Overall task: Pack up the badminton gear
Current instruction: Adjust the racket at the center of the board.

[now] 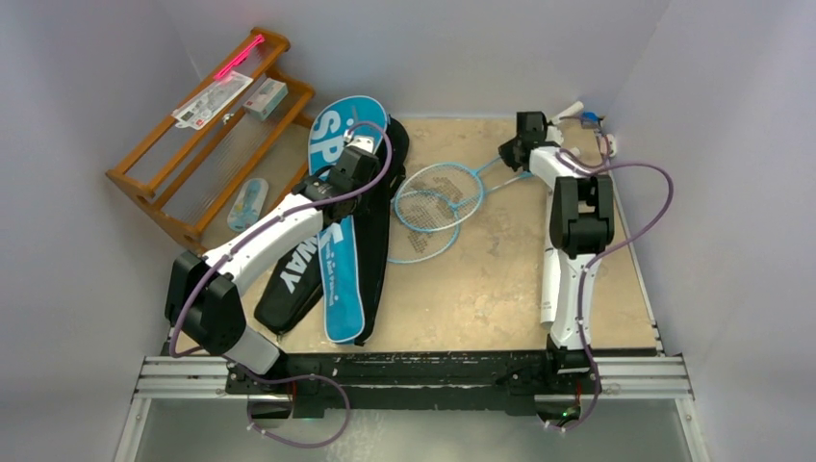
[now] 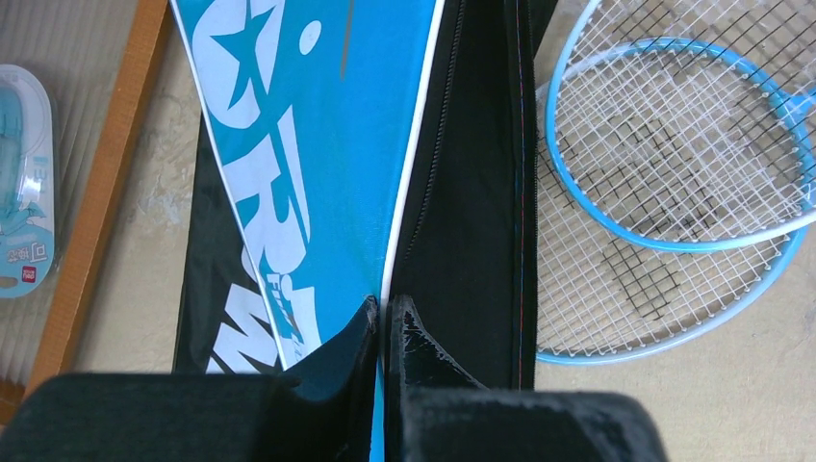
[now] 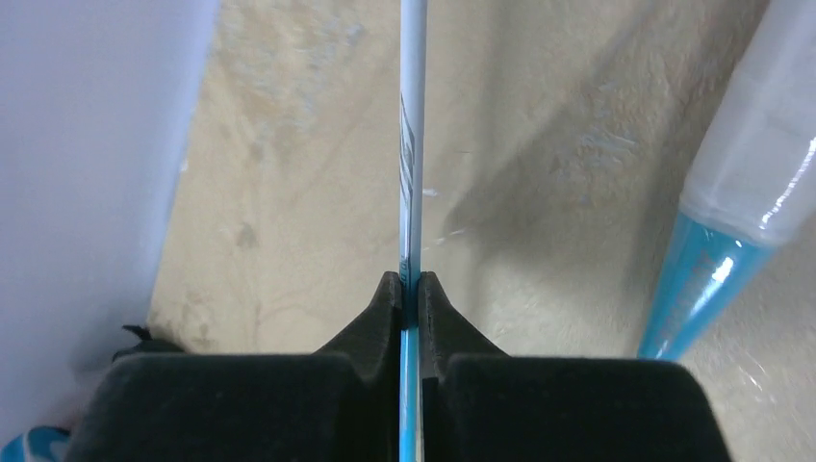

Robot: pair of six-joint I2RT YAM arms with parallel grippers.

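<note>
Your right gripper [image 3: 411, 289] is clamped shut on a thin racket shaft [image 3: 412, 115] near the far wall; your left gripper [image 2: 383, 313] pinches the blue cover [image 2: 318, 125] by its edge; lift crookedly and the shaft could twist, or the overlapping racket heads [image 1: 438, 202] could snag.

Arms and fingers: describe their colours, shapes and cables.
Left arm and right arm: white links, black joint housings, each trailed by a purple cable. Fingers are matte black, wedge-shaped, tapering to narrow tips.

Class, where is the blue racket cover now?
In the top view, left of centre, the blue cover lies on the black cover, light-blue rackets to its right.
</note>
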